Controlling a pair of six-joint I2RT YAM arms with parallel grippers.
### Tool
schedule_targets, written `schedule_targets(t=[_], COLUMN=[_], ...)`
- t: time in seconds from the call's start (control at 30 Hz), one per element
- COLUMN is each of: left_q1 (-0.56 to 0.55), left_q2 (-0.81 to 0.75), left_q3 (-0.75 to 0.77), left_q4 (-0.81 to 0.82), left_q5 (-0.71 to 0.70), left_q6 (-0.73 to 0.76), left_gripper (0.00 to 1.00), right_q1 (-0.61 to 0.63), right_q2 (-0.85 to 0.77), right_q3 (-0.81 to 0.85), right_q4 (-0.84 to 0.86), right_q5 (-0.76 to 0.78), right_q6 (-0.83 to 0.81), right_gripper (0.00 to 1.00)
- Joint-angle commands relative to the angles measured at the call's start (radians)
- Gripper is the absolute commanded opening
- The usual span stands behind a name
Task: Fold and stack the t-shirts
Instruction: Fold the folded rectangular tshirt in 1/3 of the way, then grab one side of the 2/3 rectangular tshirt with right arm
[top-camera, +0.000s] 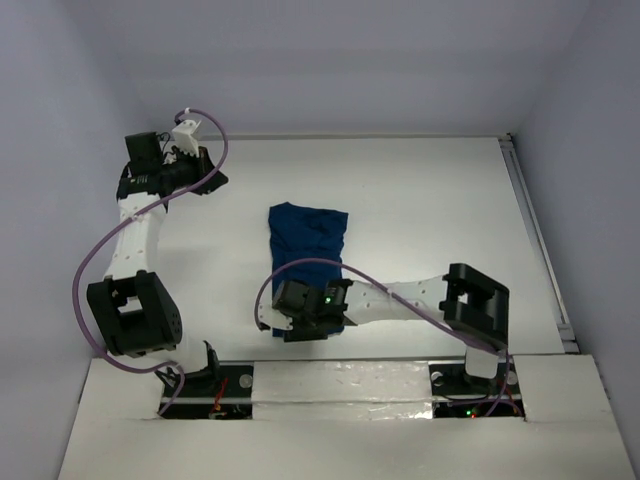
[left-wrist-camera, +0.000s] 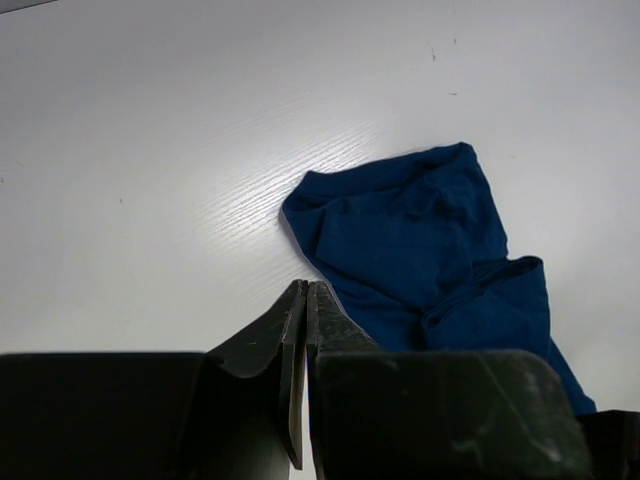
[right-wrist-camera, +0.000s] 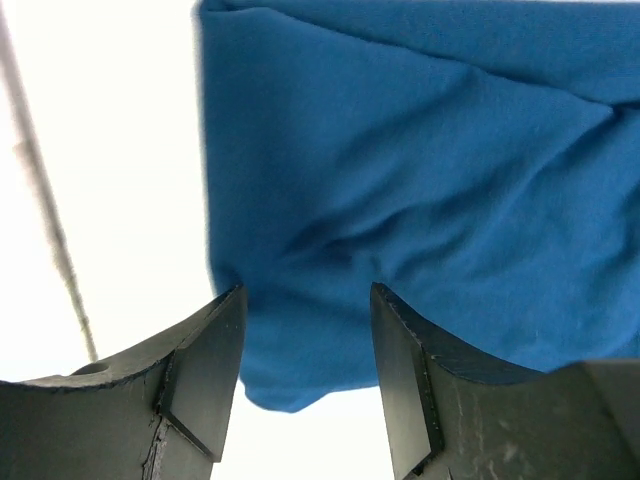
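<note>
Gaping right tool (right-wrist-camera: 307, 292) hangs over the t-shirt (right-wrist-camera: 420, 180).

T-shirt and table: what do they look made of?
T-shirt: soft knit cloth, likely cotton, matte blue; it lies in loose creases and folds.
Table: white board, probably laminate, with a slight sheen; the glare streak brings out a faint wood-grain texture.

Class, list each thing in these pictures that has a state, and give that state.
Dark blue cloth t-shirt: folded into a rumpled bundle, lying on the white table.
Left gripper: shut, empty.
Right gripper: open, over the shirt's edge, gripping nothing.
</note>
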Motion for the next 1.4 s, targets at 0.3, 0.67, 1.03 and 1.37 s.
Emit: schedule_targets(t=[0.3,0.67,1.03,1.37], left_q1=[0.016,0.016,0.016,0.016], left_q2=[-0.039,-0.048,-0.051,-0.033], left_q3=[-0.009,-0.012,-0.029,-0.027], left_q4=[0.011,0.008,0.018,0.018], left_q5=[-0.006,-0.005,0.018,0.032], left_q6=[0.014,0.011,0.021,0.034], left_gripper=[0.0,0.0,0.0,0.0], right_q1=[0.071,0.071,0.071,0.071], right_q2=[-0.103,0.03,0.163,0.191], right_q3=[-0.046,-0.023,0.038,0.059], right_q4=[0.059,0.038,0.035,0.005], right_q5=[-0.002,-0.057,0.058,0.02], right_q6=[-0.005,0.021,0.052,0.057], right_gripper=[0.57,0.57,0.54,0.35])
